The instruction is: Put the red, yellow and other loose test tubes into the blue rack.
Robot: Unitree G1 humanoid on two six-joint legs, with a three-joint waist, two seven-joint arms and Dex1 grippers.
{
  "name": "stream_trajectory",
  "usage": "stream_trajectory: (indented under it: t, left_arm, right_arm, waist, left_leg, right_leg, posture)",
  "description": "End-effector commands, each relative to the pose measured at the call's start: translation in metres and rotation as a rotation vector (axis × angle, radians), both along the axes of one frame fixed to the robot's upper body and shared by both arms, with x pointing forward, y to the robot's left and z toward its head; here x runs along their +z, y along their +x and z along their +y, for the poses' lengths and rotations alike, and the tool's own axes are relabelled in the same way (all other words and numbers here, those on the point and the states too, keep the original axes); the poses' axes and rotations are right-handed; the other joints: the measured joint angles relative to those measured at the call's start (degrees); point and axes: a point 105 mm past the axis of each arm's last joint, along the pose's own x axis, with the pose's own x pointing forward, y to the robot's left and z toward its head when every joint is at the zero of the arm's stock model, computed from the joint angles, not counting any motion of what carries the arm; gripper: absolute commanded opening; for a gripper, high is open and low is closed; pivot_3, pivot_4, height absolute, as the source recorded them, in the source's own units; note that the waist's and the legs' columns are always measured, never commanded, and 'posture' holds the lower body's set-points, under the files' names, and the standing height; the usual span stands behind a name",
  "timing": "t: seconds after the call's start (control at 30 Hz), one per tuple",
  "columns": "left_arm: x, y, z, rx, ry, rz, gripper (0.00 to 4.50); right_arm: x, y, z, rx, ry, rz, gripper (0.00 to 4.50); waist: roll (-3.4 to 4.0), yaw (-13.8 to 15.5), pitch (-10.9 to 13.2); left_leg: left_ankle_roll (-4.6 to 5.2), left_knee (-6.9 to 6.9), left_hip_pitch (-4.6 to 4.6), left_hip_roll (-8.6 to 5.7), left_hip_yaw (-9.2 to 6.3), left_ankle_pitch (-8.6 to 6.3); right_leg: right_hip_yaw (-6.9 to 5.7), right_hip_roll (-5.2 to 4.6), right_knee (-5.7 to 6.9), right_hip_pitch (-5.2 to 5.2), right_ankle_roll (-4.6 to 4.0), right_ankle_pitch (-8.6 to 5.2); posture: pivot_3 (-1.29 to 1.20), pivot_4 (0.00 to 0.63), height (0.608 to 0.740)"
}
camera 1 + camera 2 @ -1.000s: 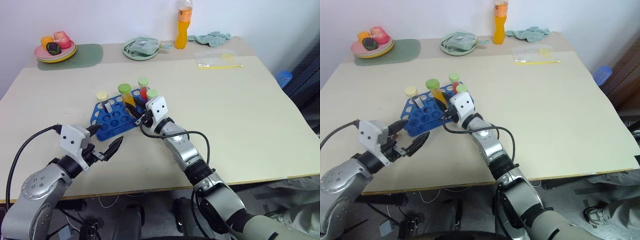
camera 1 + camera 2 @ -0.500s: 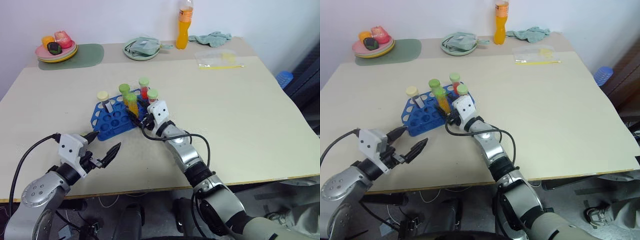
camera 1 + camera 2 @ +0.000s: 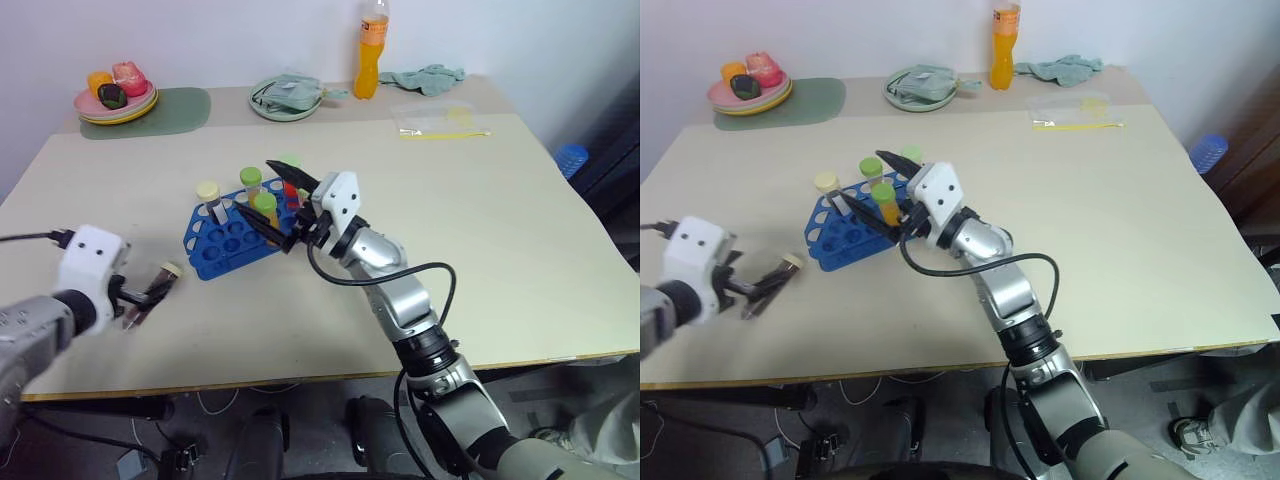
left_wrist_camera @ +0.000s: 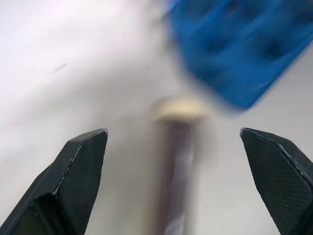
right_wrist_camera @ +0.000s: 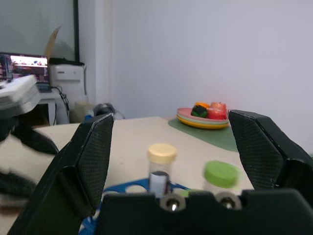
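The blue rack (image 3: 228, 243) sits left of the table's centre. Standing in it are a cream-capped tube (image 3: 208, 193), two green-capped yellow tubes (image 3: 266, 207) and a red tube (image 3: 290, 186). My right gripper (image 3: 253, 187) hovers open just above the rack, holding nothing, its fingers (image 5: 93, 161) spread wide over the caps. A dark loose tube (image 3: 166, 275) with a cream cap lies on the table left of the rack. My left gripper (image 4: 172, 132) is open and tipped down over it, one finger (image 4: 78, 171) on each side, apart from it.
Along the far edge are a plate of fruit (image 3: 112, 98) on a green mat (image 3: 165, 108), a bowl with a cloth (image 3: 285, 98), an orange bottle (image 3: 368, 45), a towel (image 3: 425, 77) and a plastic bag (image 3: 440, 118).
My right gripper opened, left a green-capped yellow tube standing in the rack, and rose. My left gripper swung left and tipped down over the loose tube.
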Motion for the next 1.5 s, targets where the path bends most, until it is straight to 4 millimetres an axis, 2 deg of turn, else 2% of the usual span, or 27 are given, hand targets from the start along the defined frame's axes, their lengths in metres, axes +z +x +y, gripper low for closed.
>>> stream_trajectory:
  t: [0.03,0.13,0.23,0.43,0.53,0.7,0.73,0.8,0.87,0.93,1.0,1.07,1.13,1.17,1.23,1.33,1.4,1.5]
  left_arm:
    - [-0.002,-0.001,0.000,0.008,-0.050,0.183,4.50]
    - [0.004,0.011,-0.005,-0.015,-0.069,0.264,4.50]
    - [-0.002,0.021,0.004,0.014,0.014,0.323,4.50]
    - [-0.012,0.033,0.003,0.016,0.030,0.404,4.50]
    - [-0.015,0.038,0.002,0.029,0.013,0.417,3.65]
    - [-0.027,0.035,0.001,0.026,0.013,0.458,1.16]
    - [-0.028,0.034,0.001,0.023,0.014,0.463,0.80]
    - [-0.028,0.030,0.005,0.041,0.013,0.470,0.71]
    - [-0.023,0.028,0.019,0.090,0.024,0.441,0.71]
    - [-0.012,0.031,0.030,0.117,0.038,0.354,0.71]
    - [0.015,0.046,0.028,0.072,0.011,0.126,0.71]
    - [0.055,0.057,0.017,0.010,-0.030,-0.193,0.71]
    - [0.095,0.048,-0.001,-0.088,-0.026,-0.507,0.71]
    - [0.108,0.039,-0.011,-0.136,-0.024,-0.628,0.71]
    - [0.110,0.016,-0.041,-0.270,-0.076,-0.745,0.71]
    - [0.089,-0.005,-0.091,-0.408,-0.113,-0.811,0.71]
    - [0.076,-0.003,-0.107,-0.388,-0.101,-0.864,0.71]
    - [0.060,0.012,-0.111,-0.231,-0.084,-0.972,0.71]
  right_arm:
    - [0.015,-0.019,-0.006,0.116,-0.061,-0.065,4.11]
    - [0.002,-0.032,-0.014,0.209,-0.186,-0.063,4.11]
    - [-0.012,-0.046,-0.017,0.278,-0.272,-0.050,4.11]
    - [-0.018,-0.051,-0.019,0.271,-0.296,-0.039,4.11]
    - [-0.018,-0.052,-0.019,0.255,-0.289,-0.034,4.16]
    - [-0.018,-0.054,-0.019,0.241,-0.283,-0.021,4.16]
    - [-0.018,-0.054,-0.019,0.240,-0.283,-0.022,4.16]
    - [-0.017,-0.055,-0.019,0.239,-0.283,-0.027,4.16]
    - [-0.017,-0.055,-0.019,0.244,-0.288,-0.030,4.16]
    - [-0.017,-0.055,-0.020,0.244,-0.289,-0.029,4.16]
    - [-0.018,-0.053,-0.023,0.237,-0.286,-0.016,4.16]
    - [-0.021,-0.049,-0.027,0.217,-0.274,0.014,4.16]
    - [-0.028,-0.041,-0.036,0.171,-0.258,0.072,4.16]
    - [-0.033,-0.036,-0.042,0.146,-0.258,0.099,4.16]
    - [-0.046,-0.028,-0.055,0.083,-0.263,0.146,4.16]
    - [-0.059,-0.020,-0.070,0.012,-0.263,0.195,4.16]
    - [-0.064,-0.016,-0.075,-0.022,-0.266,0.204,4.16]
    - [-0.070,-0.010,-0.075,-0.058,-0.275,0.204,4.16]
  waist:
    - [-0.01,-0.1,0.0]
    - [-0.04,-0.1,0.0]
    - [-0.03,-0.4,0.0]
    - [-0.05,-1.1,0.0]
    - [-0.06,-1.0,0.0]
    - [-0.07,-0.9,0.0]
    - [-0.06,-0.9,0.0]
    - [-0.07,-1.0,0.0]
    - [-0.07,-1.1,0.0]
    - [-0.07,-1.6,0.0]
    - [-0.06,-1.6,0.0]
    - [-0.10,-0.9,0.0]
    - [-0.21,0.0,0.0]
    - [-0.25,0.2,-0.1]
    - [-0.23,0.5,-0.1]
    - [-0.22,1.2,-0.1]
    - [-0.23,1.6,-0.1]
    - [-0.21,1.7,-0.1]
  left_leg:
    - [-0.01,-0.02,0.00,0.00,0.00,0.00]
    - [-0.01,-0.02,-0.01,0.00,0.00,0.00]
    - [-0.01,-0.05,0.00,0.00,0.03,0.01]
    - [-0.02,-0.03,-0.08,0.00,0.03,0.01]
    - [-0.02,-0.01,-0.09,0.00,0.03,0.01]
    - [-0.02,0.00,-0.10,0.00,0.03,0.02]
    - [-0.02,0.00,-0.10,0.00,0.03,0.02]
    - [-0.02,0.00,-0.09,0.00,0.03,0.02]
    - [-0.02,0.00,-0.09,0.00,0.03,0.02]
    - [-0.02,-0.01,-0.08,0.00,0.03,0.02]
    - [-0.02,-0.02,-0.06,0.02,0.04,0.02]
    - [-0.05,-0.02,-0.12,0.03,0.00,0.03]
    - [-0.09,0.08,-0.20,0.01,0.00,0.06]
    - [-0.10,0.08,-0.22,0.00,0.03,0.06]
    - [-0.10,0.09,-0.21,-0.06,0.07,0.06]
    - [-0.07,0.05,-0.17,-0.18,0.23,0.04]
    - [-0.06,0.07,-0.13,-0.20,0.27,0.03]
    - [-0.08,0.16,-0.08,-0.18,0.19,0.06]
  right_leg:
    - [-0.01,0.01,-0.04,0.01,0.00,0.00]
    - [-0.01,0.01,-0.05,0.01,0.01,0.00]
    - [0.01,0.01,-0.06,-0.01,0.01,-0.01]
    - [0.03,0.04,-0.03,-0.09,0.01,-0.01]
    - [0.02,0.03,-0.03,-0.09,0.01,-0.01]
    - [0.02,0.01,-0.03,-0.09,0.01,-0.01]
    - [0.03,0.00,-0.02,-0.09,0.01,-0.01]
    - [0.03,0.00,-0.01,-0.09,0.02,-0.01]
    - [0.03,0.00,-0.01,-0.09,0.02,-0.02]
    - [0.04,0.00,-0.01,-0.09,0.02,-0.02]
    - [0.04,0.01,0.03,-0.13,0.01,-0.02]
    - [0.04,-0.02,0.08,-0.20,0.00,-0.02]
    - [-0.01,-0.10,0.06,-0.21,0.00,-0.01]
    - [0.00,-0.18,-0.01,-0.19,0.01,0.00]
    - [0.01,-0.32,-0.11,-0.10,0.03,0.01]
    - [0.12,-0.46,-0.31,-0.01,0.13,0.06]
    - [0.17,-0.44,-0.33,0.01,0.21,0.11]
    - [0.17,-0.25,-0.26,0.06,0.21,0.17]
  posture:
    - [0.00,0.150,0.740]
    - [0.00,0.150,0.740]
    - [0.00,0.150,0.740]
    - [0.00,0.150,0.740]
    - [0.00,0.150,0.740]
    - [0.00,0.150,0.740]
    - [0.00,0.150,0.740]
    - [0.00,0.150,0.740]
    - [0.00,0.150,0.740]
    - [0.00,0.150,0.740]
    - [0.00,0.150,0.740]
    - [0.00,0.150,0.740]
    - [0.00,0.150,0.740]
    - [0.00,0.150,0.740]
    - [0.00,0.150,0.740]
    - [0.00,0.150,0.740]
    - [0.00,0.150,0.740]
    - [0.00,0.150,0.740]
